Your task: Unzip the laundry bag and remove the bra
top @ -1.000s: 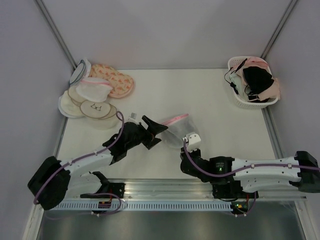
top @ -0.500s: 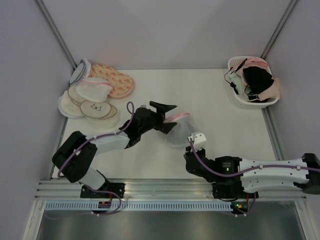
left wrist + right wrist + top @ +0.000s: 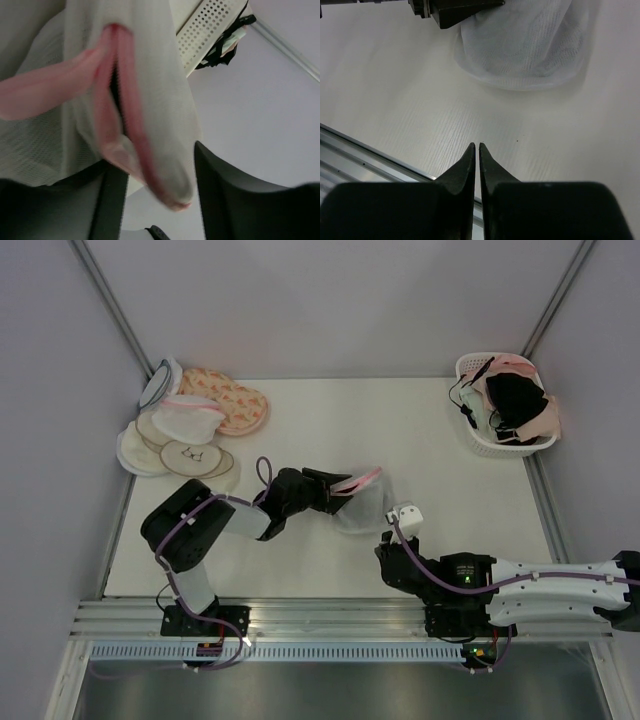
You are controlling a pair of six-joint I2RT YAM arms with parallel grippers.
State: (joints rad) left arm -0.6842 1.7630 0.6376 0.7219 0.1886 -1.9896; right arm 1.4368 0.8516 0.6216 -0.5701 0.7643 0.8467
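The laundry bag (image 3: 367,503), white mesh with pink zipper trim, lies mid-table. My left gripper (image 3: 338,490) is at its left rim. In the left wrist view the pink-trimmed rim (image 3: 145,100) hangs between my open jaws (image 3: 157,200), with a gap to the right finger. My right gripper (image 3: 390,545) is shut and empty, low over the bare table just in front of the bag. In the right wrist view (image 3: 475,146) the bag (image 3: 530,45) lies ahead, with the left gripper's fingers (image 3: 465,10) at its edge. No bra shows at the bag.
A white basket (image 3: 478,440) holding bras stands at the back right; it also shows in the left wrist view (image 3: 210,35). A pile of pouches sits back left, with a peach floral pouch (image 3: 232,400) and a cream disc with a bra drawing (image 3: 190,455). A metal rail (image 3: 330,618) runs along the front edge.
My left gripper has swung right and forward to the bag's pink rim. My right gripper has barely moved, still just in front of the bag.
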